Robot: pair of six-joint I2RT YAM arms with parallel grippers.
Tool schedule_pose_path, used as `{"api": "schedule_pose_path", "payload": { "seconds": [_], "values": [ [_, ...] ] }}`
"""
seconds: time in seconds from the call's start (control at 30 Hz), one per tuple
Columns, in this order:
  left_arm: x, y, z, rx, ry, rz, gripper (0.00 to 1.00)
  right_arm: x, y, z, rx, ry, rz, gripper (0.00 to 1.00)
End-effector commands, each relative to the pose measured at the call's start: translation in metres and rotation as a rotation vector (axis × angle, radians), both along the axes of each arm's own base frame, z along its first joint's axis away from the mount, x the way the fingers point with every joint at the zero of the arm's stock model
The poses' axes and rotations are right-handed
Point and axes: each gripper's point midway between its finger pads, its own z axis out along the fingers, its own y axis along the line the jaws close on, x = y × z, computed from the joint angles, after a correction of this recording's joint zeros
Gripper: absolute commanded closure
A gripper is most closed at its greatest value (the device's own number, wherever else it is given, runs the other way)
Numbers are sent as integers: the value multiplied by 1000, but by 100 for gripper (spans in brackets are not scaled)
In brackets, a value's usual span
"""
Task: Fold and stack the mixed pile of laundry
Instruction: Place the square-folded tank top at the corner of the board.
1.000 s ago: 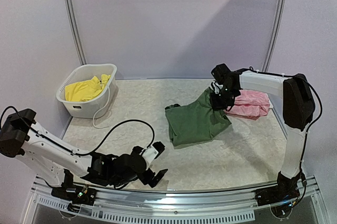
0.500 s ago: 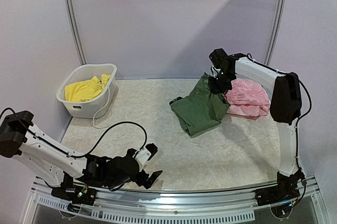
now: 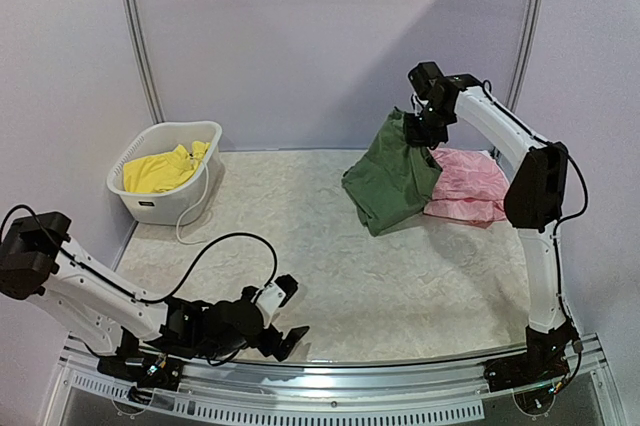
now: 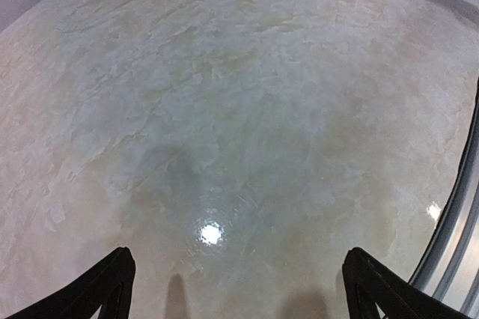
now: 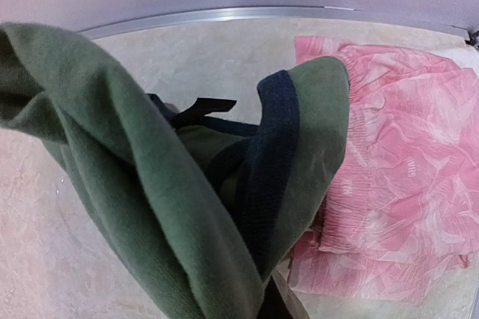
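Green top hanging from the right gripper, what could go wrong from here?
The green top hangs bunched from a single pinch by the right gripper, so its folds may fall open, or it may slip out. It also hangs against the pink garment; swinging it across could drag and rumple that one.

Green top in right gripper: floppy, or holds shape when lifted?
Likely floppy: the green top hangs in drooping folds from the right gripper. Probably light, since one pinch lifts most of it. Its fold may slump when set down.
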Motion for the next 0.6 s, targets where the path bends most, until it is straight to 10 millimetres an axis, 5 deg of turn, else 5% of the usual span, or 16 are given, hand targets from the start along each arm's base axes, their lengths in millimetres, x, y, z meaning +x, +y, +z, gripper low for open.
{"api": "schedule_pose_path", "payload": {
  "seconds": [0.0,0.57],
  "values": [
    [-6,-6,-8,-5,17,-22,1,8,-32,8,-16,-6,-67,100],
    [-14,-22,-18,-27,39,-78,4,9,-104,59,-40,-60,-75,100]
  ]
}}
